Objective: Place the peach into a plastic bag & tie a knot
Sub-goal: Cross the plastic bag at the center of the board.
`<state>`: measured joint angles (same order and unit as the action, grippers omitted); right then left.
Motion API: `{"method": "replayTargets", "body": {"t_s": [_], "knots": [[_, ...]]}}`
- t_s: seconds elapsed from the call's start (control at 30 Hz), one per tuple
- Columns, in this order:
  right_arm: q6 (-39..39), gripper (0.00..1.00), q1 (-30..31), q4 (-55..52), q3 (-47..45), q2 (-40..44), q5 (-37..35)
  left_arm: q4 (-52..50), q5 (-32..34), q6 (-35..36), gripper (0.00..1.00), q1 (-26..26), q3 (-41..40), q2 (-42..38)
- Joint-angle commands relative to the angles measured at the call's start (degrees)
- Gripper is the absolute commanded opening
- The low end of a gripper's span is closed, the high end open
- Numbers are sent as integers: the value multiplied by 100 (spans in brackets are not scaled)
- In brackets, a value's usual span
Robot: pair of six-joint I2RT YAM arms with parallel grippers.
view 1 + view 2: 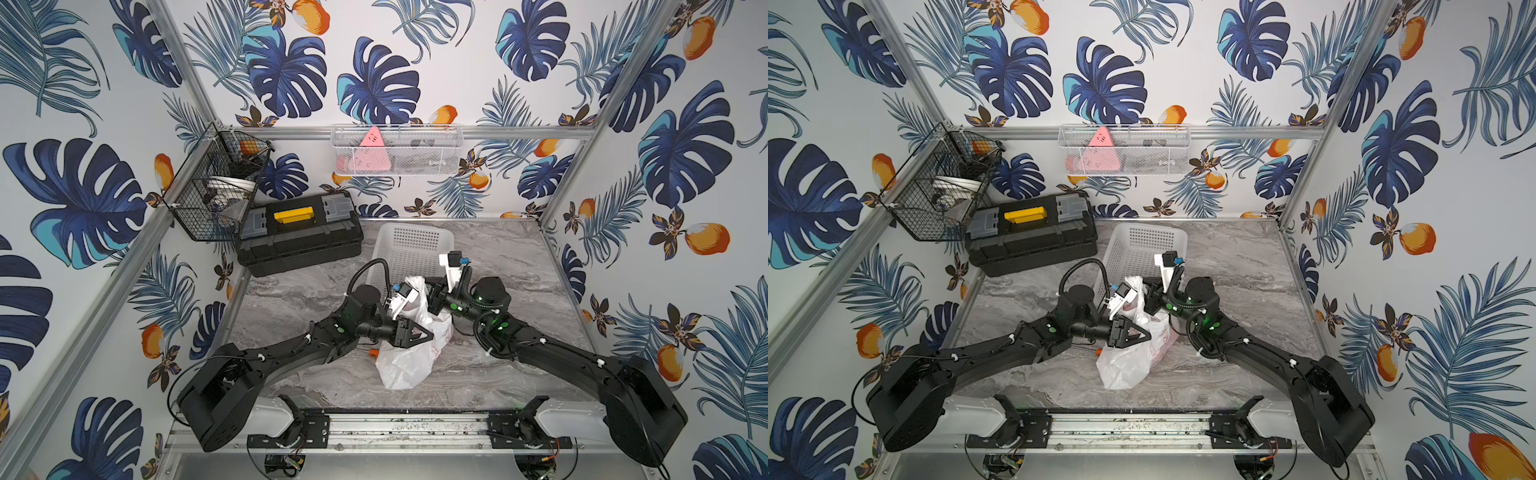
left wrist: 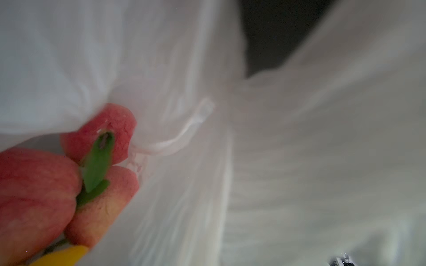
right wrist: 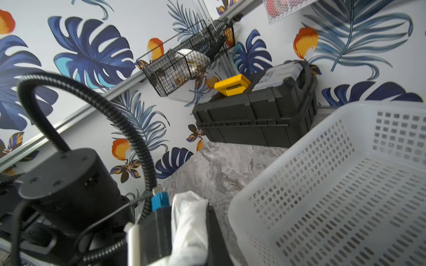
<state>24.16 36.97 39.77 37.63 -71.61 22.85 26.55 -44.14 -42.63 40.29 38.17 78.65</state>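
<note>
We see two black robot arms meeting over a grey marble-patterned table (image 1: 291, 299). Between them lies the plastic bag (image 1: 405, 365), thin, white and crumpled, with its upper part lifted.

The right gripper (image 1: 428, 291) is closed and seems to pinch that lifted top. In the right wrist view, a fold of white film rises beside a dark finger.

The left gripper (image 1: 426, 334) reaches sideways into the bag's folds. Film hides its jaws, so we cannot tell whether they are parted or gripping.

In the left wrist view the peach (image 2: 34, 184), red with a green leaf, sits very near the camera with white film all around it. We judge it is at or inside the bag's mouth. No knot is tied yet.

To do this step well, we would hold the right pinch high so the mouth gapes. We would let the peach go deep in the bag, then draw the left gripper out slowly so no film snags.

A white perforated basket (image 1: 411, 245) stands just behind.
</note>
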Motion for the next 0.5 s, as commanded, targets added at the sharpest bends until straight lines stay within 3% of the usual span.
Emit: {"method": "replayTargets", "body": {"t_s": [0.0,0.1,0.3,0.47], "knots": [[-123,0,-162,-383,1,176,439,1715,398,-759,48,106,-152,195],[108,0,-561,-171,-357,189,890,1525,404,-592,49,102,-170,164],[39,0,-866,483,-870,-74,1658,-558,423,633,52,85,-21,-398],[141,0,-937,791,-890,-232,1852,-2373,215,1411,54,9,345,-966]]}}
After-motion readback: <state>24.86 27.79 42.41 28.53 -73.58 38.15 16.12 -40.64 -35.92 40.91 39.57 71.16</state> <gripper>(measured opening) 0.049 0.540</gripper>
